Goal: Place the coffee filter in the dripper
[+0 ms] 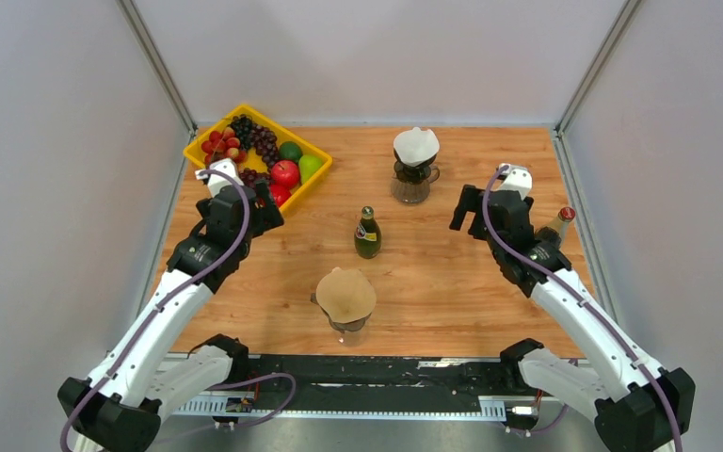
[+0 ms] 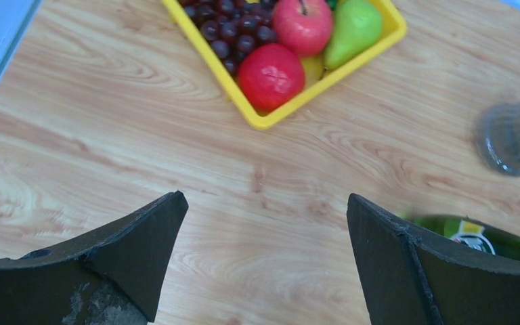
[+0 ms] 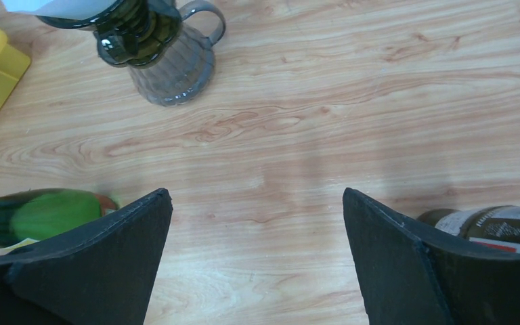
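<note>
A white coffee filter (image 1: 416,144) sits in a dark dripper (image 1: 412,171) on a glass server at the back centre. The right wrist view shows that dripper (image 3: 139,27), a corner of its filter (image 3: 61,7) and the server (image 3: 176,64). A brown coffee filter (image 1: 345,294) rests in a second dripper (image 1: 348,327) near the front centre. My left gripper (image 1: 249,200) (image 2: 264,203) hangs open over bare wood beside the fruit tray. My right gripper (image 1: 486,209) (image 3: 256,196) is open too, right of the back dripper. Neither holds anything.
A yellow tray (image 1: 201,143) (image 2: 298,101) of grapes, apples and pears stands at the back left. A green bottle (image 1: 367,234) (image 3: 47,211) stands mid-table between the drippers. A brown bottle (image 1: 557,224) (image 3: 494,227) stands by the right arm.
</note>
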